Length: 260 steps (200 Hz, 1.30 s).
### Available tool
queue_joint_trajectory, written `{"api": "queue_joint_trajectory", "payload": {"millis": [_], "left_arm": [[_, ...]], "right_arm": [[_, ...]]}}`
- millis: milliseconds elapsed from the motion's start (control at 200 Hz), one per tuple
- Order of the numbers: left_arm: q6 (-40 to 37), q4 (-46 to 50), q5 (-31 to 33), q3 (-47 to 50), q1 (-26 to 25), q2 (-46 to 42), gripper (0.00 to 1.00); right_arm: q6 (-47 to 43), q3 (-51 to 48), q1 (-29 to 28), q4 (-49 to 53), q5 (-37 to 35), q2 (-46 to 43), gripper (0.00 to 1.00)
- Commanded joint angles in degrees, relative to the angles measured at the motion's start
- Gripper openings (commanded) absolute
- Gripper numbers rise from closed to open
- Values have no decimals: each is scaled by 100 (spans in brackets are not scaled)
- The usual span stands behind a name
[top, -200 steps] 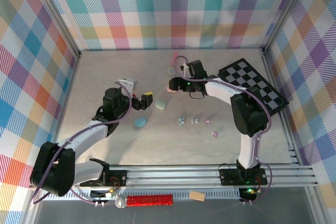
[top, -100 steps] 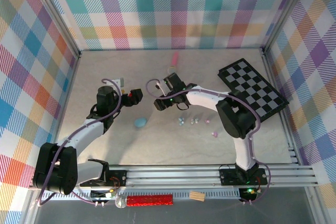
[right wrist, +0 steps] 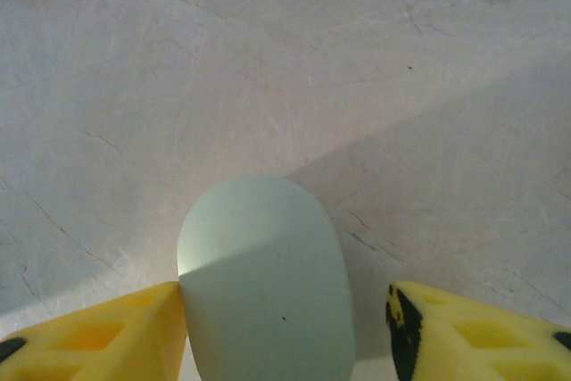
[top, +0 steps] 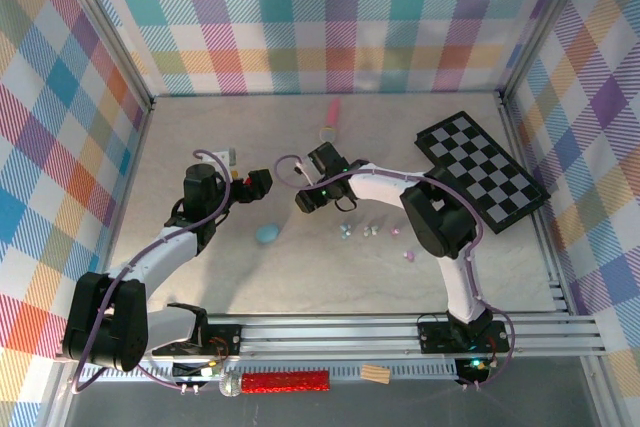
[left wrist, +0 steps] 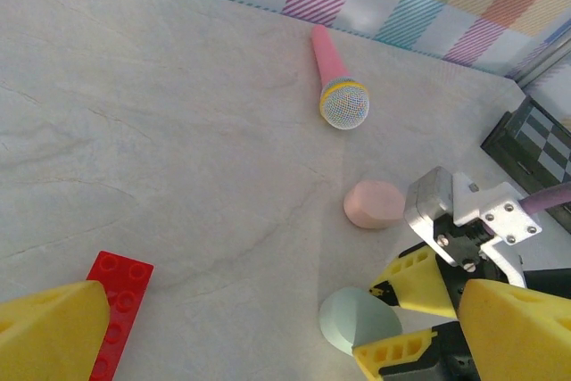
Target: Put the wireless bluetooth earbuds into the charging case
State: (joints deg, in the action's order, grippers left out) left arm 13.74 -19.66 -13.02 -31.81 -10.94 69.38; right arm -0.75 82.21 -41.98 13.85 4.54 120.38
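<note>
The mint charging case [right wrist: 263,283] lies on the table between my right gripper's [right wrist: 285,336] yellow fingers. The left finger touches it and a gap shows at the right finger, so the jaws are open around it. In the left wrist view the same mint case [left wrist: 357,320] sits between those fingers. From above, the right gripper [top: 303,202] covers it. My left gripper [top: 262,183] hangs wide open and empty just to its left. Tiny pastel earbuds [top: 345,232] lie in a loose row on the table, with one more earbud [top: 408,255] nearer the arms.
A blue case [top: 267,234] lies in front of the left gripper. A pink case [left wrist: 375,203] and a pink microphone [left wrist: 335,78] lie further back. A red brick [left wrist: 116,310] is under the left wrist. A checkerboard [top: 480,167] fills the right back.
My right arm swung left from the back and came down over the mint case, and its jaws have narrowed. The left gripper drew back to the left and stays wide open.
</note>
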Motion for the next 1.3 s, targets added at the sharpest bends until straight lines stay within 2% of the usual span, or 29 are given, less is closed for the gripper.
{"api": "queue_joint_trajectory", "payload": {"millis": [0, 105, 305, 875, 1000, 1155, 1295], "left_arm": [[54, -204, -149, 0, 83, 41, 100], [52, -205, -148, 8, 83, 23, 100], [42, -205, -151, 17, 88, 15, 100], [15, -161, -192, -31, 88, 5, 100], [15, -152, -193, -53, 92, 20, 100], [15, -144, -201, -53, 92, 7, 100], [-74, -117, -206, -27, 92, -36, 100]], "right_arm": [[-80, 177, -41, 135, 109, 95, 57], [-66, 166, -39, 166, 84, 52, 53], [-112, 111, -39, 232, 30, -8, 58], [-244, 29, -56, 364, 90, -2, 57], [-377, 84, -134, 490, -178, 60, 52], [-346, 142, -144, 458, -145, 96, 43], [-346, 59, -144, 398, -172, -83, 41]]}}
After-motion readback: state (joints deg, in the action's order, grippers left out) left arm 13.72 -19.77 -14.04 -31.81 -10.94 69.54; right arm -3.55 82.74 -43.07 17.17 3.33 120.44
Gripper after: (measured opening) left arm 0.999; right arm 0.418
